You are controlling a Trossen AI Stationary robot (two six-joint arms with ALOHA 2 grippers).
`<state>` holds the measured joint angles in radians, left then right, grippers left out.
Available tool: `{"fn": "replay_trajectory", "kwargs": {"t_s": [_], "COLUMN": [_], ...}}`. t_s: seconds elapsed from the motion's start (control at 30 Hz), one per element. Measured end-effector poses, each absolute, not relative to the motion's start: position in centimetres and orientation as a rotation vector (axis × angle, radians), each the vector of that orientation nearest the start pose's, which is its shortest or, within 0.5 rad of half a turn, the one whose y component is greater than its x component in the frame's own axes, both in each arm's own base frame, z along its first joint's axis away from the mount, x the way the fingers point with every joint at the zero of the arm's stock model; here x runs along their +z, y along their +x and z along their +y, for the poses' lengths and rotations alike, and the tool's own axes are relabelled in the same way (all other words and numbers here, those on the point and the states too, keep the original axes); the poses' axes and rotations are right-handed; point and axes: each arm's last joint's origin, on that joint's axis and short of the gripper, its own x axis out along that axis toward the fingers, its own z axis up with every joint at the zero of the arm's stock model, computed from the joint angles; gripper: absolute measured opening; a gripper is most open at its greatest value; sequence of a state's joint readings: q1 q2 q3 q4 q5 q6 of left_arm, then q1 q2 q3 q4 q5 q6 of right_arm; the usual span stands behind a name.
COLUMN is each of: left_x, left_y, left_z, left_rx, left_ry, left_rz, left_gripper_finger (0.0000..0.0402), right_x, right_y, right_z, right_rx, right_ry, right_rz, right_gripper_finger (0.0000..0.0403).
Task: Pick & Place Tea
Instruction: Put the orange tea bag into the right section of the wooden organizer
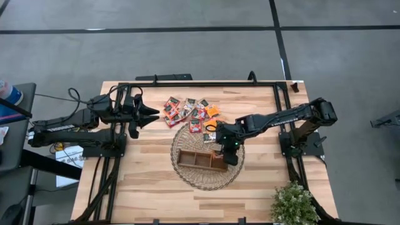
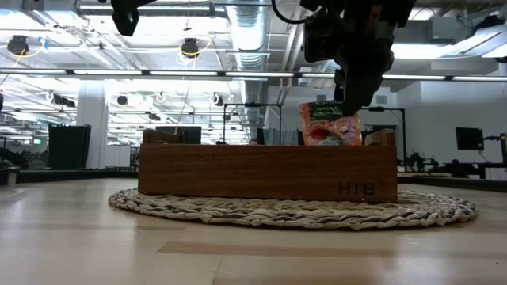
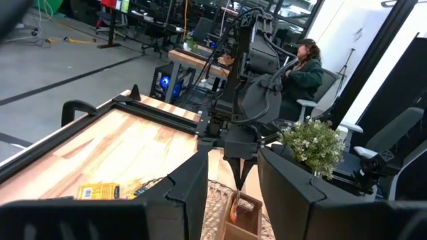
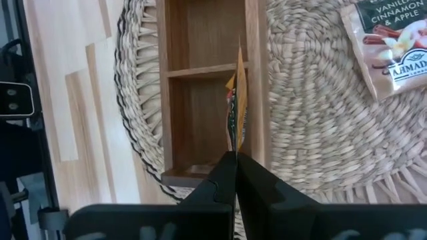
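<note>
Tea sachet [image 4: 237,100] held over the wooden tray [image 4: 179,73]

It is pinched edge-on by the right gripper [image 4: 235,160] to slip into the end compartment; the left gripper [image 1: 152,115] waits apart, half-parted, empty.

High cam looks straight down on the whole pale wooden table [image 1: 150,162]. Low cam sits at tabletop level, close to the brown three-compartment wooden tray [image 2: 268,170], facing the room. Right wrist cam looks down into that tray [image 4: 179,87], close up; left wrist cam looks across toward it from about 9 o'clock.
</note>
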<state>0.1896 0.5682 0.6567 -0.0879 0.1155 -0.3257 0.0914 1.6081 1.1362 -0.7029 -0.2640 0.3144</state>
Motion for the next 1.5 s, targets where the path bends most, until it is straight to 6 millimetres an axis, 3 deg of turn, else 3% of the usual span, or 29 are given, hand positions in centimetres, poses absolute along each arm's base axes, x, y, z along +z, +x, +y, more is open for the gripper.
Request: {"fn": "replay_trajectory", "kwargs": {"t_s": [0.3,0.67,1.07,1.4,1.5], "left_x": [32.7,32.7,32.7,32.7,32.3], "left_y": [13.1,13.1,13.1,13.1,13.4], "left_z": [2.2,2.2,2.2,2.2,2.5], "left_rx": [0.073,0.073,0.073,0.092,0.172], "left_ry": [-0.326,-0.327,-0.328,-0.329,-0.333], "left_rz": [-0.012,-0.012,-0.012,-0.014,0.017], "left_gripper_finger": [0.0121,0.0121,0.0121,0.0121,0.0124], "right_x": [20.6,20.7,20.8,23.9,25.1], "right_y": [31.7,31.8,31.6,31.4,31.8], "right_z": [3.9,3.2,3.0,0.1,-0.8], "right_rx": [0.135,0.105,0.104,0.073,0.071], "right_ry": [0.408,0.422,0.427,0.460,0.451], "right_rz": [1.262,1.253,1.265,1.275,1.242], "right_gripper_finger": [0.0000,0.0007,0.0123,0.0182,0.0196]}}
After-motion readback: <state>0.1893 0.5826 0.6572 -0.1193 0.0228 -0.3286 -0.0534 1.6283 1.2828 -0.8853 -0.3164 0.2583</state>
